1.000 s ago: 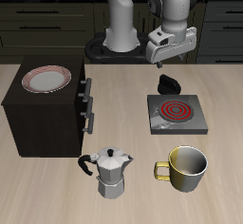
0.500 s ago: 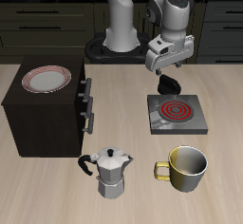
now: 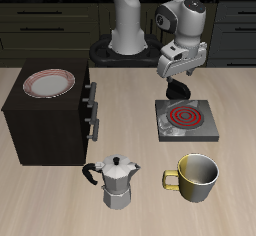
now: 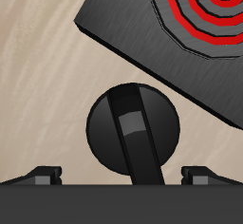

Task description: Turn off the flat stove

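The flat stove (image 3: 186, 121) is a thin grey slab on the table, and its spiral coil (image 3: 183, 113) glows red. Its small black knob (image 3: 180, 89) sits just behind the slab, partly covered by my gripper (image 3: 178, 79), which hangs directly over it. In the wrist view the round knob (image 4: 133, 130) with its raised bar lies beside the slab's corner (image 4: 142, 38), and the red coil (image 4: 211, 9) shows beyond. My gripper (image 4: 121, 176) is open, with one fingertip (image 4: 43, 175) on each side of the knob, not touching it.
A tall dark brown box (image 3: 45, 120) with a red-rimmed plate (image 3: 50, 83) stands beside the stove. A metal moka pot (image 3: 118, 180) and a yellow mug (image 3: 197, 177) stand near the table's front edge. The robot's base (image 3: 125, 45) is at the back.
My gripper has come down toward the table and now sits right over the black knob. Nothing on the table has moved; the coil stays red.
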You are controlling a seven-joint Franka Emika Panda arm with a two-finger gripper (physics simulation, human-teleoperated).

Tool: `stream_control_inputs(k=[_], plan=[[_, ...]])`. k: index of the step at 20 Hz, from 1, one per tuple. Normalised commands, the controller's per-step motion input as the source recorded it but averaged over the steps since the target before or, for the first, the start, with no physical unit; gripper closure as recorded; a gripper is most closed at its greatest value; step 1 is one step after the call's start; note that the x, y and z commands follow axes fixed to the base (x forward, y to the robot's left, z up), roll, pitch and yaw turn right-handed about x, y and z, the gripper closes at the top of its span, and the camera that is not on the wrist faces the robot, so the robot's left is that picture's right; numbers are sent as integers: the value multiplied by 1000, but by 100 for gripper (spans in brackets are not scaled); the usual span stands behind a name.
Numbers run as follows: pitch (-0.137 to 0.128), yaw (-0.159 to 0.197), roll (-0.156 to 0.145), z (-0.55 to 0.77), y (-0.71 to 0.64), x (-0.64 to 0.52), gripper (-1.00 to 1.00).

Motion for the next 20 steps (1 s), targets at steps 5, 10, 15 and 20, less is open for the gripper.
stream_control_inputs(k=[5, 10, 15, 20], plan=[[-8, 36, -33, -253, 46, 16, -100], [16, 12, -28, -269, -75, -30, -100], [0, 39, 9, -224, -45, -108, -100], [52, 3, 21, -252, -89, -47, -100]])
